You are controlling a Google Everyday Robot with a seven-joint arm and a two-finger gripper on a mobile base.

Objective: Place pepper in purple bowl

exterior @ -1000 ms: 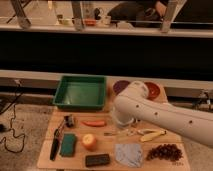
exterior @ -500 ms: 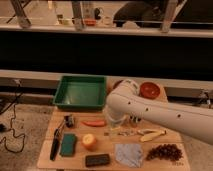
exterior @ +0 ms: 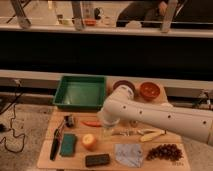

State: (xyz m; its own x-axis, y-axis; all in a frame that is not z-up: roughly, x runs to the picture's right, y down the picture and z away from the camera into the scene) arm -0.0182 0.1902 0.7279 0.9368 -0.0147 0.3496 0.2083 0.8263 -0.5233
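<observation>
The pepper, slim and orange-red, lies on the wooden table just in front of the green tray. My gripper hangs at the end of the white arm and points down at the table, a little right of the pepper and not touching it. Its fingers stand open with nothing between them. The purple bowl sits at the back of the table, right of the tray, and the arm hides part of it.
A green tray stands at the back left, an orange-red bowl right of the purple one. Nearer the front lie a round orange fruit, teal sponge, banana, grapes, grey cloth and black block.
The arm has swung left across the table, bringing the gripper closer to the pepper and uncovering the orange-red bowl. The objects on the table have not moved.
</observation>
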